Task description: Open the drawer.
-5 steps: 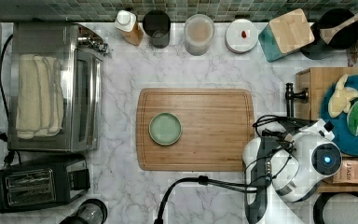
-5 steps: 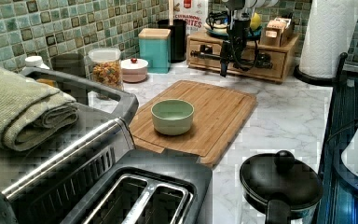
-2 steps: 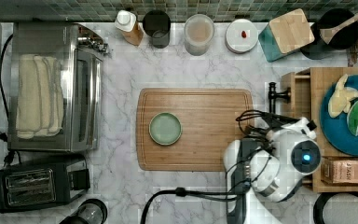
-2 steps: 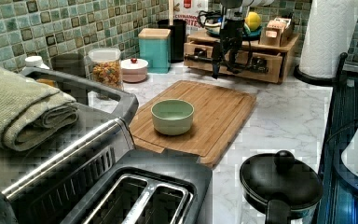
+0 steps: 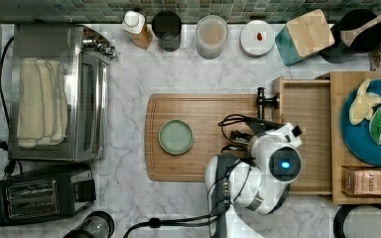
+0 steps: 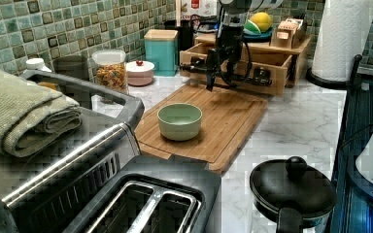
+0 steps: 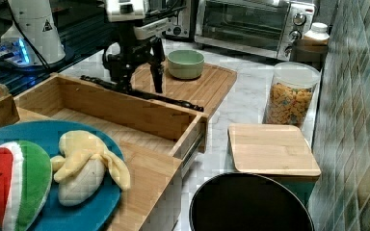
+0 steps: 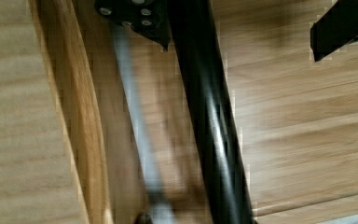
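The light-brown wooden drawer (image 5: pixel 305 130) (image 7: pixel 111 111) (image 6: pixel 267 61) stands pulled far out of its wooden cabinet, its plain inside bare. Its black bar handle (image 5: pixel 261 105) (image 7: pixel 174 101) (image 8: pixel 210 121) reaches over the edge of the bamboo cutting board (image 5: pixel 203 166). My gripper (image 7: pixel 139 85) (image 6: pixel 220 80) (image 8: pixel 233 23) points down at the handle. Its fingers stand apart, one on each side of the bar, so it is open around the handle rather than clamped on it. In the top view the wrist hides the fingertips.
A green bowl (image 5: pixel 175 137) sits on the cutting board. A blue plate with toy fruit (image 5: pixel 372 124) and a box lie on the cabinet top. Jars and a teal canister (image 5: pixel 302 35) line the back wall. Toaster oven (image 5: pixel 54 94) and toaster (image 5: pixel 39 198) stand at the top view's left.
The gripper has moved toward the top view's left with the handle between its fingers, and the drawer has slid out further over the cutting board.
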Controlling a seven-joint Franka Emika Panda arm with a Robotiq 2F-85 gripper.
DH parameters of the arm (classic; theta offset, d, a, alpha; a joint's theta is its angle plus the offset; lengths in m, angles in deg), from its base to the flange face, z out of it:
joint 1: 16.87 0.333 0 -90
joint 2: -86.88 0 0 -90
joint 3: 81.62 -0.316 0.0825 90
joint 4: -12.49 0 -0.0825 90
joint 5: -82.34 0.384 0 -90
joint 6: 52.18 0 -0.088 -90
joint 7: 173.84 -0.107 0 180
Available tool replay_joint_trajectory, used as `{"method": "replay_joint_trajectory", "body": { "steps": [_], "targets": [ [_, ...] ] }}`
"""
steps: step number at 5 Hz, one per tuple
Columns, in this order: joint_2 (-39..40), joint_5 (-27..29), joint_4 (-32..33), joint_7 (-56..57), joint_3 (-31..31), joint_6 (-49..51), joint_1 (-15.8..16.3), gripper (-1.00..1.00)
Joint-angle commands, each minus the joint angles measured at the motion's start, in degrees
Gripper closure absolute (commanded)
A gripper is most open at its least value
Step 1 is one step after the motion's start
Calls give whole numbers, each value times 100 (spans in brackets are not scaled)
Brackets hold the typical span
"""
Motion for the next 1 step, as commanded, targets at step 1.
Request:
{"method": "replay_joint_trajectory", "body": {
  "steps": [1],
  "targets": [
    [-352,22,-221,-449,-1050,113,1150,-100]
  ]
}}
